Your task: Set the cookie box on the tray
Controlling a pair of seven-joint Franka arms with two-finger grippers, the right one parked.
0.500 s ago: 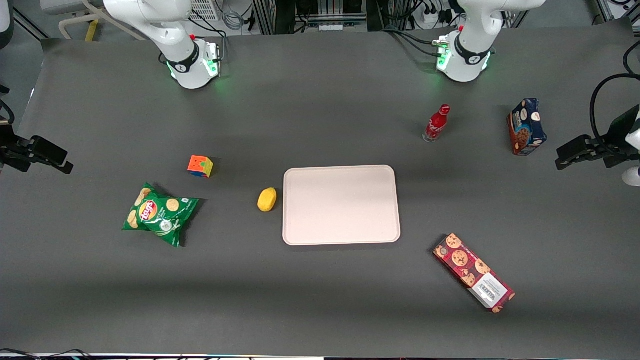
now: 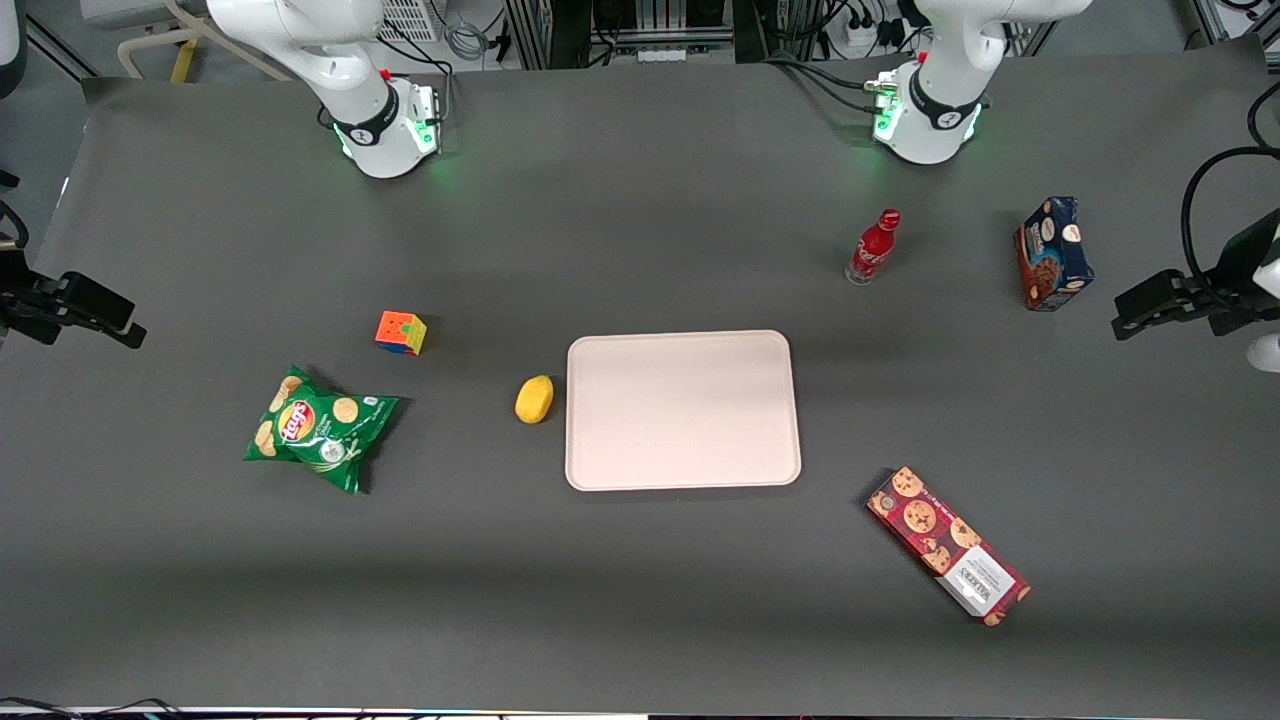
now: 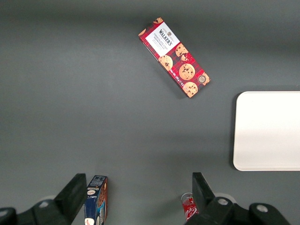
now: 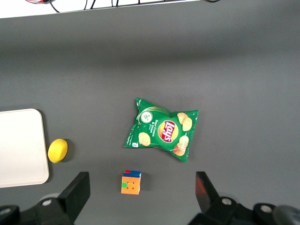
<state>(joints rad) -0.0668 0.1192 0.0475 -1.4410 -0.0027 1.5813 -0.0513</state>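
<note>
The cookie box, dark navy with a brown-orange side, stands upright on the table toward the working arm's end. It also shows in the left wrist view, close beside one open finger. The pale pink-beige tray lies empty mid-table and shows in the left wrist view. My left gripper hangs high above the table, beside the cookie box and slightly nearer the front camera. In the left wrist view the gripper is open wide and holds nothing.
A red cola bottle stands between the cookie box and the tray. A long red cookie box lies nearer the front camera. A lemon sits beside the tray. A colour cube and a green chips bag lie toward the parked arm's end.
</note>
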